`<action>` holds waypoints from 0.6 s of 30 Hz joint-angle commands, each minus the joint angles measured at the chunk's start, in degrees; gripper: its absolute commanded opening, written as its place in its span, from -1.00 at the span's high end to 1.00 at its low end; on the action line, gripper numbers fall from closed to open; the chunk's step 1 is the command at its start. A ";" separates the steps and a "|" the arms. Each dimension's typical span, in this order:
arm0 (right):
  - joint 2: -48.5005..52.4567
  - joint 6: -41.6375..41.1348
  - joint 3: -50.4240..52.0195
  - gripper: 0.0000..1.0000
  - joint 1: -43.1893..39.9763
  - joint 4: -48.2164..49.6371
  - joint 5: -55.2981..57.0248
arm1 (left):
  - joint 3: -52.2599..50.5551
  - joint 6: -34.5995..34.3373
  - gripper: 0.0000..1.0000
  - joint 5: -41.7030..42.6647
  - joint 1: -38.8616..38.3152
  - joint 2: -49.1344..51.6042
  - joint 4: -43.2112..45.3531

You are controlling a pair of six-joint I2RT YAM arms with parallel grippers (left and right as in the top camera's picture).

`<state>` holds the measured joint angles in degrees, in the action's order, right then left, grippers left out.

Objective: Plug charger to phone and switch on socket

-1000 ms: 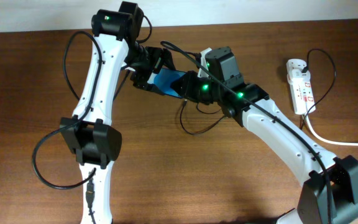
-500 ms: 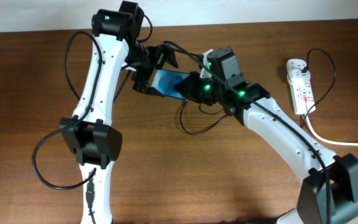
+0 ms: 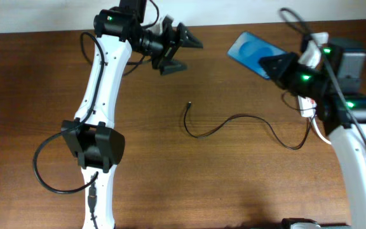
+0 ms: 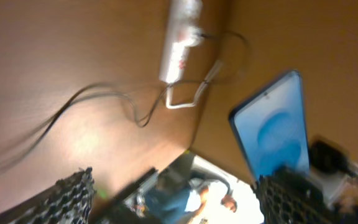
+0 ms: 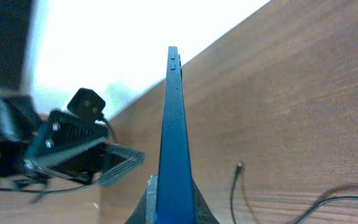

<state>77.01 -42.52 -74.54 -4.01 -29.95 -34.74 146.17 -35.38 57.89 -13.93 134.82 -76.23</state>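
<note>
My right gripper (image 3: 277,66) is shut on the phone (image 3: 249,52) and holds it raised at the back right, blue screen up. In the right wrist view the phone (image 5: 174,118) shows edge-on between my fingers (image 5: 173,208). My left gripper (image 3: 182,49) is open and empty at the back centre, well apart from the phone; its view shows the phone (image 4: 272,124) beyond its fingers (image 4: 179,200). The charger cable (image 3: 234,118) lies loose on the table, its connector tip (image 3: 188,105) at the centre, also seen in the right wrist view (image 5: 239,165). The socket (image 4: 180,34) lies at the right, mostly hidden under my right arm in the overhead view.
The socket's thick white cord (image 4: 185,102) loops beside it. The left arm's black cable (image 3: 43,165) loops at the left. The table's far edge (image 3: 43,30) runs just behind both grippers.
The phone was between both grippers at the centre. My right gripper has carried it far to the right and up. My left gripper has let go and opened. The cable now lies free.
</note>
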 commanded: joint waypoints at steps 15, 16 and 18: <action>14.32 -46.21 0.42 0.92 14.27 31.91 11.61 | 1.20 -8.11 -1.00 4.07 0.26 -0.26 18.10; 14.78 -46.51 0.42 0.92 15.13 34.62 11.72 | 1.20 -9.81 -1.00 3.32 0.33 -0.26 19.58; 15.54 -46.53 0.42 0.92 16.61 39.47 11.76 | 1.20 -11.87 -1.00 2.60 0.33 -0.26 21.42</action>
<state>92.27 -85.84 -73.17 10.33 4.91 -25.10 146.17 -40.60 62.28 -14.00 134.82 -56.93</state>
